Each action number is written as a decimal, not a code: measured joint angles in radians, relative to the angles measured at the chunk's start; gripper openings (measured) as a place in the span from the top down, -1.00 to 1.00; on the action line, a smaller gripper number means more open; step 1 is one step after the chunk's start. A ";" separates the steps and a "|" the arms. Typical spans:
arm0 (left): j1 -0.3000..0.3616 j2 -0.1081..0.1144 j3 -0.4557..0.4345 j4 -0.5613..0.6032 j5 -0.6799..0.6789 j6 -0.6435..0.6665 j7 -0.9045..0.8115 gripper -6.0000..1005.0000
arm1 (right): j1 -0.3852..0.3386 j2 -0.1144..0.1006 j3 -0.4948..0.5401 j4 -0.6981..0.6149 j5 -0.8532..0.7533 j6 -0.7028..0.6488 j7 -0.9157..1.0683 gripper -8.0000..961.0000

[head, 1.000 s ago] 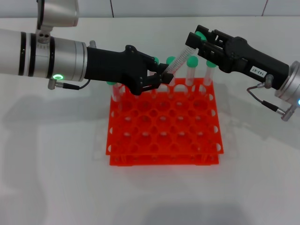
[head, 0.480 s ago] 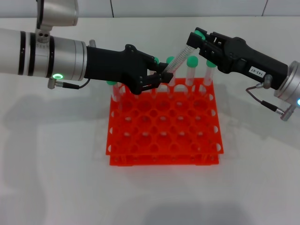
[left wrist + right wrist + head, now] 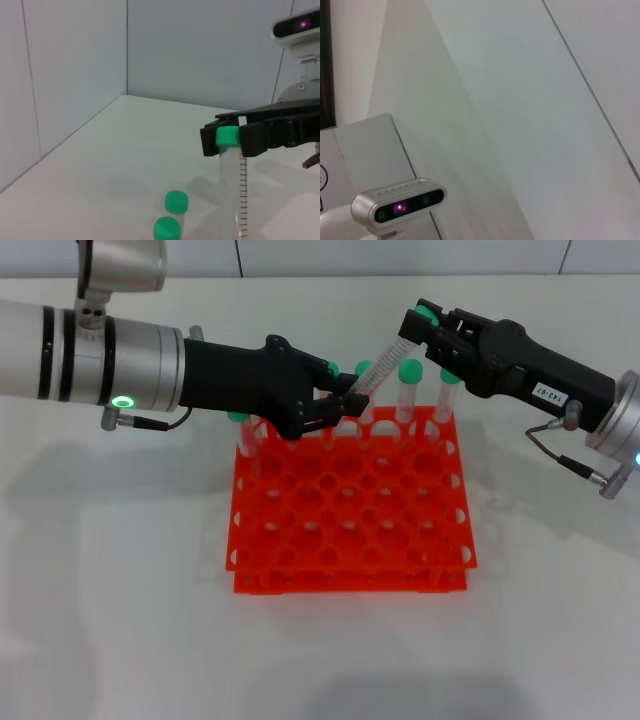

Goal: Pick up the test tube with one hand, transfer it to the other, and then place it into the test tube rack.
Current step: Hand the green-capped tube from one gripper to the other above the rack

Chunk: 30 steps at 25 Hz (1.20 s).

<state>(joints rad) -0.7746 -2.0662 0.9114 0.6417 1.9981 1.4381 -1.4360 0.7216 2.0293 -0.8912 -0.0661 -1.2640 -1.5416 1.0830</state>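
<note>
The test tube [image 3: 385, 365] slants above the back row of the orange test tube rack [image 3: 350, 530], green cap up and to the right. My left gripper [image 3: 345, 405], black and unlabelled, is shut on the tube's lower part. My right gripper [image 3: 420, 325], black with a white label, has its fingers closed against the tube's capped end. In the left wrist view the tube [image 3: 231, 175] stands with its green cap tight between the right gripper's fingers [image 3: 227, 137]. The right wrist view shows no tube or rack.
Several more green-capped tubes [image 3: 410, 380] stand in the rack's back row, and one [image 3: 245, 435] at its back left corner. Two of their caps [image 3: 176, 201] show in the left wrist view. The rack sits on a white table [image 3: 120, 620] with a wall behind.
My right gripper closed its fingers on the tube's cap while staying in place. The left gripper and the tube have not visibly moved.
</note>
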 joint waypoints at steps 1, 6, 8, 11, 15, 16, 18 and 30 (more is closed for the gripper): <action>0.000 0.001 0.000 0.003 0.000 0.002 -0.009 0.59 | 0.000 0.000 0.000 0.000 0.000 0.000 0.000 0.46; 0.002 -0.003 0.006 0.036 0.007 0.006 -0.065 0.59 | -0.001 0.000 -0.001 -0.001 -0.002 -0.002 0.002 0.45; 0.002 -0.004 0.019 0.047 0.009 0.009 -0.090 0.59 | -0.001 0.000 -0.001 -0.001 -0.005 -0.002 0.003 0.45; 0.012 -0.004 0.039 0.089 0.016 0.025 -0.143 0.37 | -0.001 0.000 -0.002 -0.003 -0.008 -0.006 0.004 0.45; 0.043 -0.008 0.056 0.171 0.026 0.049 -0.208 0.08 | -0.003 -0.001 -0.002 -0.011 -0.010 -0.018 0.006 0.45; 0.052 -0.008 0.059 0.193 0.029 0.058 -0.225 0.00 | -0.004 -0.002 -0.002 -0.014 -0.010 -0.020 0.007 0.45; 0.072 -0.008 0.060 0.249 0.031 0.083 -0.266 -0.16 | -0.004 -0.004 -0.002 -0.014 -0.011 -0.025 0.007 0.45; 0.259 -0.013 0.059 0.645 -0.013 0.172 -0.459 -0.78 | -0.084 -0.014 -0.132 -0.211 -0.016 -0.030 0.090 0.45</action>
<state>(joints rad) -0.5159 -2.0794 0.9707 1.2867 1.9855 1.6099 -1.8951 0.6380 2.0150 -1.0234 -0.2769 -1.2795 -1.5714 1.1731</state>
